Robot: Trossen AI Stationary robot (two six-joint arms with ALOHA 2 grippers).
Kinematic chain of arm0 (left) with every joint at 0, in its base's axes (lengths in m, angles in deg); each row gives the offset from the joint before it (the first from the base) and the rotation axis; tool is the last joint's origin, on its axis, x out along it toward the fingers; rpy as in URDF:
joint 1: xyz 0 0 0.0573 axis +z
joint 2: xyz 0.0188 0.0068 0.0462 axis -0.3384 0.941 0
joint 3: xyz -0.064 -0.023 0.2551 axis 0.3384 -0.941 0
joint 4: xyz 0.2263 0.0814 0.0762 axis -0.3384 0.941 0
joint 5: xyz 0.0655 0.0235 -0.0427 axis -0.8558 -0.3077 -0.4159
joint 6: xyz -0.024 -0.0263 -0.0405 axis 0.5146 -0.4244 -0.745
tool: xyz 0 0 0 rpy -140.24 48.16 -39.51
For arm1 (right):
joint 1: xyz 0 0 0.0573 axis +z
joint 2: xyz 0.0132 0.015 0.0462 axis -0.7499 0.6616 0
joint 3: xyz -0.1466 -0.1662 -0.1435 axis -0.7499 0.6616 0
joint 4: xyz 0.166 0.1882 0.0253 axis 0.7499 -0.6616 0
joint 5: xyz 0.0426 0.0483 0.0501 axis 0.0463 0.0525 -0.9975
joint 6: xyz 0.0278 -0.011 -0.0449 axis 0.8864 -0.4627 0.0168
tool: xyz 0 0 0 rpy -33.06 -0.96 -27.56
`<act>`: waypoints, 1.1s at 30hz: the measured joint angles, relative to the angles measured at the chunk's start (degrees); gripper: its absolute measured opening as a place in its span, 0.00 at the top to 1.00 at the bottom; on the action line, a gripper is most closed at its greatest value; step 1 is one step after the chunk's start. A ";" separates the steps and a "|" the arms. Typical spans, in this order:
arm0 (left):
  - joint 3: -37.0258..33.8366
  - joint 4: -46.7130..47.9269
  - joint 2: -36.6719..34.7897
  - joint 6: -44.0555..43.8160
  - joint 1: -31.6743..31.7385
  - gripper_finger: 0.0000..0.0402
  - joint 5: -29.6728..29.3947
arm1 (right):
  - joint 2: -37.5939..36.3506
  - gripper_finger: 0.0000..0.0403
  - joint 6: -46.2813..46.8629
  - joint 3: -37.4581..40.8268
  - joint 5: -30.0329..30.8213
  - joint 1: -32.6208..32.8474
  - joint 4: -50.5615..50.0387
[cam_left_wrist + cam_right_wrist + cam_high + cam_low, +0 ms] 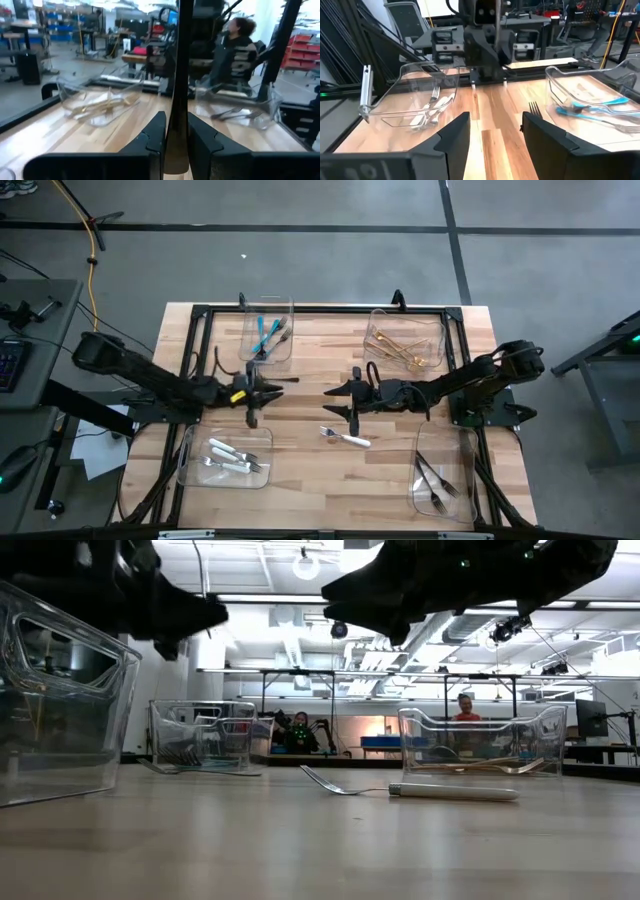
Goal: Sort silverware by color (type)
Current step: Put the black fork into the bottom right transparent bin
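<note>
High view shows a wooden table with four clear bins, one toward each corner. The far-left bin holds teal-handled utensils; the far-right bin holds gold utensils; the near-left bin holds white-handled utensils; the near-right bin holds dark steel utensils.

One white-handled fork lies loose on the bare wood near the table's middle, between the two near bins, its tines pointing left. The low view shows it flat on the surface, handle to the right, with nothing touching it.

The left gripper hangs above the table left of centre, between the teal bin and the white bin. In the left wrist view its fingers are closed onto a slim dark utensil that stands up between them; what kind of utensil it is cannot be told.

The right gripper hangs over the middle of the table, just on the far side of the loose fork and above it. In the right wrist view its fingers stand apart with nothing between them, and fork tines show just beside one finger.

A person sits in the room beyond the table.
</note>
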 joint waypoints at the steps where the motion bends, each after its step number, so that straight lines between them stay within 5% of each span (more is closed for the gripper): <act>1: -0.07 0.23 -0.81 0.44 -0.81 0.90 -0.75 | 0.00 0.56 -0.25 0.00 0.00 0.00 0.05; 8: -0.04 0.76 -1.84 2.85 -3.85 0.90 -5.08 | 0.00 0.56 -0.37 0.00 0.00 0.00 0.52; 27: 0.66 1.29 -1.74 2.42 -3.85 0.90 -5.26 | 0.00 0.56 -0.39 0.00 0.01 0.00 0.72; 33: 7.95 11.68 2.52 1.38 -3.85 0.90 -4.68 | 0.22 0.56 0.15 0.00 0.02 -0.01 4.41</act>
